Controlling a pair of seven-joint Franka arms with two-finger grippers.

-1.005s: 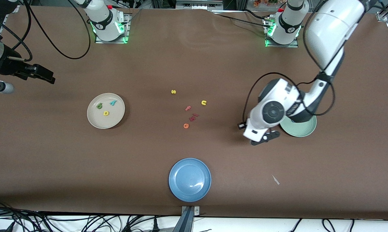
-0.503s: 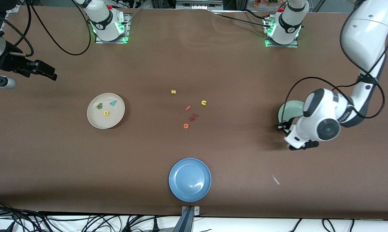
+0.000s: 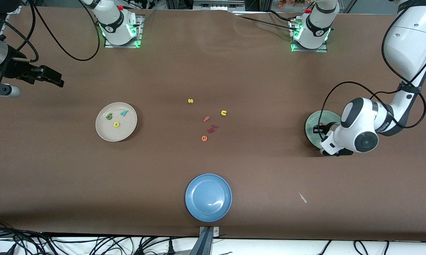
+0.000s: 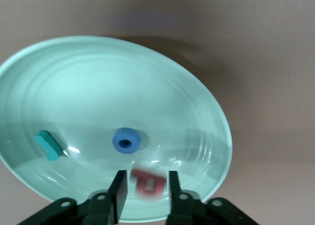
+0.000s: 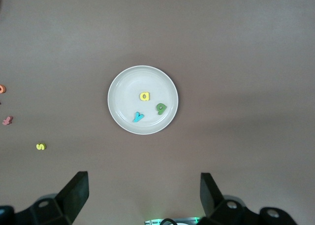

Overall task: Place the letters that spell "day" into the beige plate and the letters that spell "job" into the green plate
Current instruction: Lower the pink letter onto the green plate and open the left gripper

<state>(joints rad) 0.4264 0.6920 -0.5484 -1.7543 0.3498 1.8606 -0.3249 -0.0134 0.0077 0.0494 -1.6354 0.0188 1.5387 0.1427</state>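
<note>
The green plate (image 3: pixel 312 122) lies toward the left arm's end of the table, and in the left wrist view (image 4: pixel 98 62) it holds a teal j (image 4: pixel 48 145) and a blue o (image 4: pixel 126 140). My left gripper (image 3: pixel 319 130) hangs low over this plate. Its jaws (image 4: pixel 146 175) stand open, and the salmon-red b (image 4: pixel 147 182) shows blurred between them with a small gap on each side. The beige plate (image 3: pixel 103 134) holds the green g (image 3: pixel 109 116), teal y (image 3: pixel 124 113) and yellow a (image 3: pixel 116 124). My right gripper (image 3: pixel 53 79) waits open and empty (image 5: pixel 144 185), high above the right arm's end.
Loose letters lie mid-table: a yellow s (image 3: pixel 190 101), a yellow u (image 3: pixel 223 113), a pink f (image 3: pixel 206 119), dark red pieces (image 3: pixel 212 129) and an orange e (image 3: pixel 204 138). A blue plate (image 3: pixel 208 197) sits near the front edge, a white scrap (image 3: pixel 302 197) beside it.
My left arm has swung toward its own end of the table and settled over the green plate. Its fingers have parted from the red b. The right arm has barely moved.
</note>
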